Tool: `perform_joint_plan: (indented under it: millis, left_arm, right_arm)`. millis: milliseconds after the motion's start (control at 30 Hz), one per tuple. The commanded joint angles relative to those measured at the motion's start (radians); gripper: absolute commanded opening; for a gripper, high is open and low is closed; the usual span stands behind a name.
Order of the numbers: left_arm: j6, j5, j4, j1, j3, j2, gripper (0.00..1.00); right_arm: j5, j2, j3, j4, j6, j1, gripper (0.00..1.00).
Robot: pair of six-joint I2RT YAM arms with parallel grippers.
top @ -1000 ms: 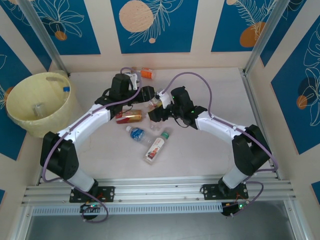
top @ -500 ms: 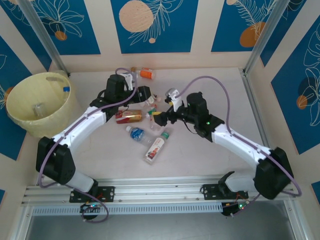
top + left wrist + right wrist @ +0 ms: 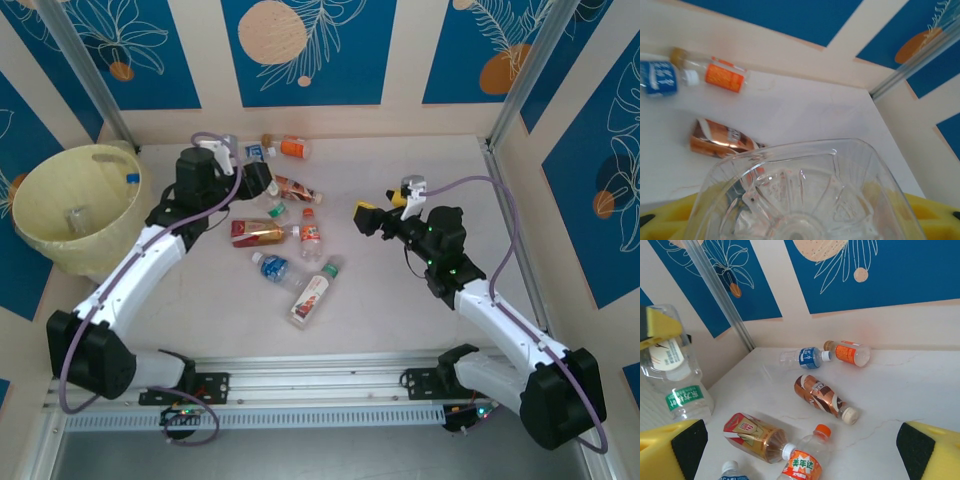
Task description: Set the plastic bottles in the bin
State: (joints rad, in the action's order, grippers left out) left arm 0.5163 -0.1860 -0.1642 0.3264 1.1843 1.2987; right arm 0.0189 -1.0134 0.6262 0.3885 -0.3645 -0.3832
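My left gripper (image 3: 260,185) is shut on a clear bottle (image 3: 272,205) with a green label (image 3: 682,396). The bottle's ribbed base (image 3: 805,195) sits between the yellow pads (image 3: 935,215) in the left wrist view. The right gripper (image 3: 380,212) stands open over bare table to the right of the bottles, with nothing between its pads (image 3: 927,450). Several bottles lie on the table: blue-labelled (image 3: 255,152), orange-labelled (image 3: 292,147), brown (image 3: 298,188), gold and red (image 3: 258,232), orange-capped (image 3: 310,232), white-capped (image 3: 275,268) and green-capped (image 3: 312,295). The pale-yellow bin (image 3: 40,175) stands at the far left.
Inside the bin lie a clear bottle (image 3: 75,218) and a blue-capped one (image 3: 130,180). Patterned blue walls close the table at the back and sides. Metal posts (image 3: 85,70) stand in the back corners. Open table lies right of my right gripper.
The right gripper opened, let go of the clear bottle and drew back to the right. The left gripper carried that bottle to the left and towards the back.
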Motion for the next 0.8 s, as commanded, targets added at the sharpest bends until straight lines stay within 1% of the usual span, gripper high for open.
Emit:
perform_joint_plan:
  millis: [0, 100, 200, 333, 467, 533, 700, 767]
  left_arm:
    - [-0.076, 0.064, -0.054, -0.029, 0.035, -0.091, 0.47]
    - [-0.148, 0.139, -0.092, -0.031, 0.072, -0.156, 0.47]
    - [-0.216, 0.250, -0.110, -0.032, 0.105, -0.205, 0.48]
    - [-0.293, 0.390, -0.093, -0.031, 0.130, -0.251, 0.48]
    - [-0.373, 0.474, -0.066, -0.032, 0.168, -0.280, 0.48]
    - [-0.421, 0.533, -0.047, -0.032, 0.188, -0.293, 0.48]
    - [-0.545, 0.700, -0.006, -0.031, 0.232, -0.307, 0.47]
    - [-0.614, 0.781, 0.020, -0.032, 0.245, -0.297, 0.47]
  right_arm:
    - [-0.006, 0.012, 0.020, -0.010, -0.063, 0.011, 0.99]
    - [-0.028, 0.007, 0.025, -0.011, -0.069, 0.017, 0.99]
    - [-0.053, -0.006, 0.036, -0.021, -0.065, 0.017, 0.99]
    - [-0.062, -0.029, 0.046, -0.020, -0.074, 0.018, 0.99]
    - [-0.073, -0.047, 0.065, -0.028, -0.073, 0.016, 0.99]
    - [-0.077, -0.053, 0.077, -0.041, -0.068, 0.015, 0.99]
    - [-0.127, -0.085, 0.111, -0.070, -0.064, 0.014, 0.99]
    - [-0.153, -0.104, 0.140, -0.096, -0.060, 0.013, 0.99]
